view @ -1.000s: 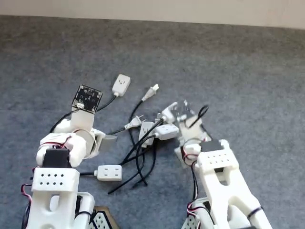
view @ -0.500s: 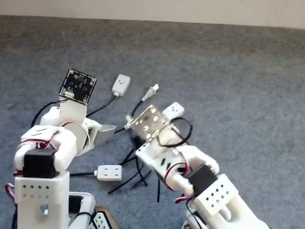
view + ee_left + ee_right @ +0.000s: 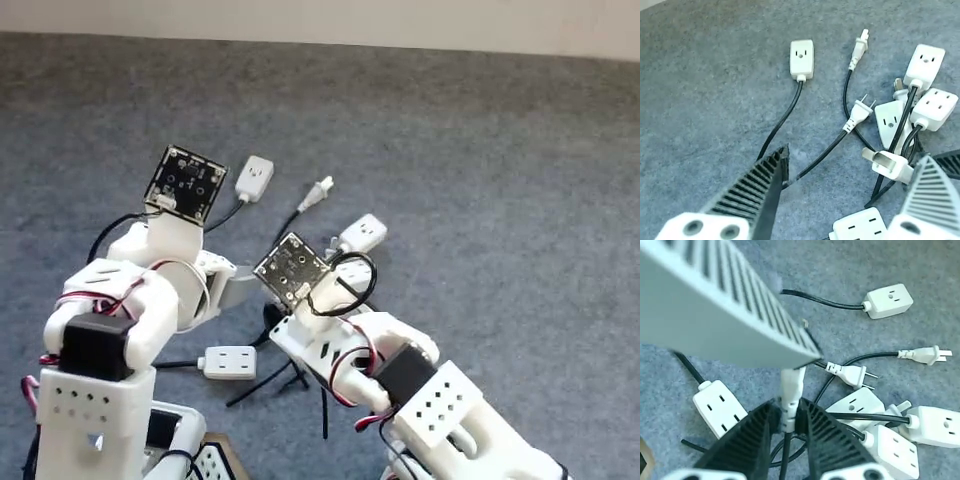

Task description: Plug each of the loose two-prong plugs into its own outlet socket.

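Across the table you have grey carpet (image 3: 520, 200) as your working surface, with a pale wall (image 3: 400, 20) along its far edge. The sockets and plugs are all white on black cords, and most of them are bunched together between your two arms.

Your right gripper (image 3: 788, 407) is clamped on the body of a white plug (image 3: 791, 385), whose black cord drops away between the black fingers (image 3: 752, 437). Your left gripper (image 3: 855, 156) is spread wide and holds nothing. It hangs high over the bunch, and one of its grey jaws sits just beside the gripped plug.

Beyond the bunch, a single socket (image 3: 255, 178) lies by itself on the left, face up, with its cord running back toward your left arm. Near it on the right, a loose plug (image 3: 320, 188) points its two prongs away from you. A second loose plug (image 3: 858, 111) lies closer in, prongs also pointing away. Another socket (image 3: 363, 233) sits at the far right of the bunch. A double socket (image 3: 230, 362) lies near the bases, between the arms.

The two wrists crowd close together over the cords. From the bunch, carpet runs on to the wall and out to the right edge.
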You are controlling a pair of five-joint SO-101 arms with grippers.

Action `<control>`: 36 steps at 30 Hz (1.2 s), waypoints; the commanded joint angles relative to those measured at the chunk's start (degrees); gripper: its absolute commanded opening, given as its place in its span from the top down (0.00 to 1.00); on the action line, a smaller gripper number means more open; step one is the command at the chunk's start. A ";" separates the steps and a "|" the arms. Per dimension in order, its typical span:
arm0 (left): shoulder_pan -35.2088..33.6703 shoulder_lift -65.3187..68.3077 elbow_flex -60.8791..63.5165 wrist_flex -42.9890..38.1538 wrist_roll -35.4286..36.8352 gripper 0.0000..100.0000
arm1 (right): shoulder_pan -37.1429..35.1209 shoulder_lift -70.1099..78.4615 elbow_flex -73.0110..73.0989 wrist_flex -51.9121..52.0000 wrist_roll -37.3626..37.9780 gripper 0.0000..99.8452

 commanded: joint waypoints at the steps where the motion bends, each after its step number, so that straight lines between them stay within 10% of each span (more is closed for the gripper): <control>1: 0.48 -0.48 5.85 -5.27 0.26 0.62 | -0.92 -2.68 -2.95 3.03 -1.23 1.00; 26: -2.24 -0.66 18.33 -12.75 -2.20 0.62 | -1.80 -3.74 -27.12 22.55 1.41 1.00; 36: -18.95 0.04 10.07 -12.31 -4.84 0.62 | 1.27 12.09 -27.56 24.40 2.20 1.00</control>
